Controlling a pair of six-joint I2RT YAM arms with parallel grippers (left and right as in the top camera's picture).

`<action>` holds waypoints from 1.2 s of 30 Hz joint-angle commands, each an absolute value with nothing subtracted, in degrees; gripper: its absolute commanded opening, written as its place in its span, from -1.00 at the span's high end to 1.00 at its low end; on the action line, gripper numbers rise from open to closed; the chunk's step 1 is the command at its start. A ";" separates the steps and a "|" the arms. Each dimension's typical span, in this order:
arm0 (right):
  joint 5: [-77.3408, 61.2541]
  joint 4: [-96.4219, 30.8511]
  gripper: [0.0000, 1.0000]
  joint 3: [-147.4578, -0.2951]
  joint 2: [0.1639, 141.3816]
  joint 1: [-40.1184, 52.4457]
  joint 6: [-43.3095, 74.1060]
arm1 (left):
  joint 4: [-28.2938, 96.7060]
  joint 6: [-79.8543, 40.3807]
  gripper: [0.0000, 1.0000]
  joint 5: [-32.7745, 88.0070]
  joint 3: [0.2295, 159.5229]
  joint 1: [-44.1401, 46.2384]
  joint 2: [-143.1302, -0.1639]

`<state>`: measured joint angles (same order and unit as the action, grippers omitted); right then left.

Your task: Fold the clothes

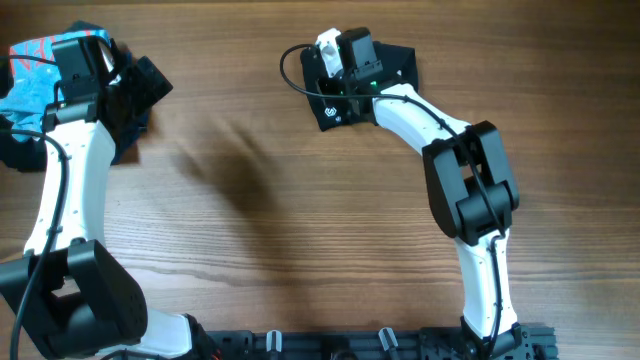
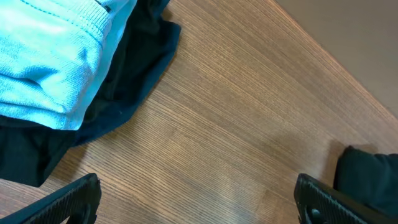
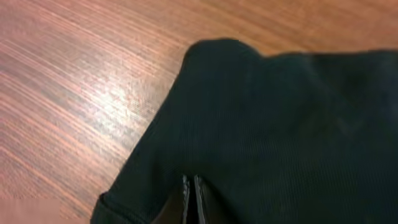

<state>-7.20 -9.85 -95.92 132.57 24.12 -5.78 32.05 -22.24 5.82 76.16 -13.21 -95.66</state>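
Observation:
The clothes (image 1: 395,70) lie as a small folded black bundle at the table's far middle, with a white logo (image 1: 335,115) on the near left corner. My right gripper (image 3: 192,186) sits low on the black fabric (image 3: 280,124), its jaws shut with no fold pinched between them. In the overhead view its wrist (image 1: 350,55) covers the bundle's middle. My left gripper (image 2: 199,193) hangs open over bare wood at the far left, with nothing between its fingers (image 2: 68,199).
A heap at the far left corner holds a light-blue garment (image 2: 50,62) lying on dark cloth (image 2: 130,74). Another dark piece (image 2: 373,177) shows beside the left gripper's right finger. The heap (image 1: 30,70) reaches the table's left edge.

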 commanded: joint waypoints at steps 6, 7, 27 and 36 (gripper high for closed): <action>-9.02 -30.20 0.91 -95.98 134.10 24.47 -2.37 | 31.90 -22.74 -1.00 5.43 76.84 -13.41 -96.14; -8.97 -33.91 0.91 -95.98 134.10 24.36 -2.37 | 31.90 -22.74 -0.99 5.43 76.84 -13.41 -96.14; 38.76 -52.71 0.91 -96.42 133.99 11.84 18.02 | 33.21 -22.74 -0.99 5.43 76.84 -13.41 -96.14; 25.30 -49.69 0.47 -105.41 127.74 9.39 8.49 | 33.17 -22.76 -0.99 5.43 76.84 -13.41 -96.14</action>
